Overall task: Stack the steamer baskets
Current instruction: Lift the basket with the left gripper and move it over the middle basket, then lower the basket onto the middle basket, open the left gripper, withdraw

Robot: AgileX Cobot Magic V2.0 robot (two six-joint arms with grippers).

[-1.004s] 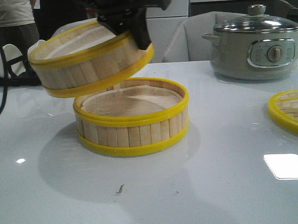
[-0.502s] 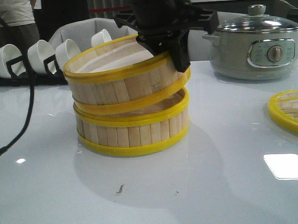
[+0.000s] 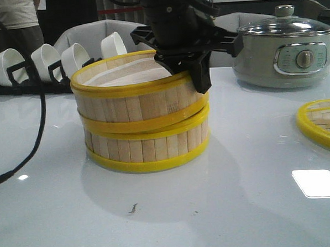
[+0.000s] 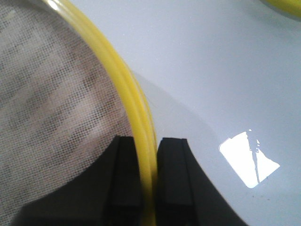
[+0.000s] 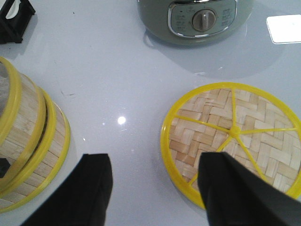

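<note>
The left gripper is closed narrowly on the yellow rim of the upper steamer basket, one finger inside, one outside. That basket sits slightly tilted on the lower steamer basket. The right gripper hangs wide open, empty, above the table beside the woven lid.

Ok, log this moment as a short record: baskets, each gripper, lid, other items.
upper basket: on the lower basket, not fully seated, gap at the right side
left gripper: shut on the upper basket's rim
right gripper: open, holding nothing, above the table
lid: flat on the table, right of the stack
other: electric cooker, cup rack behind
</note>
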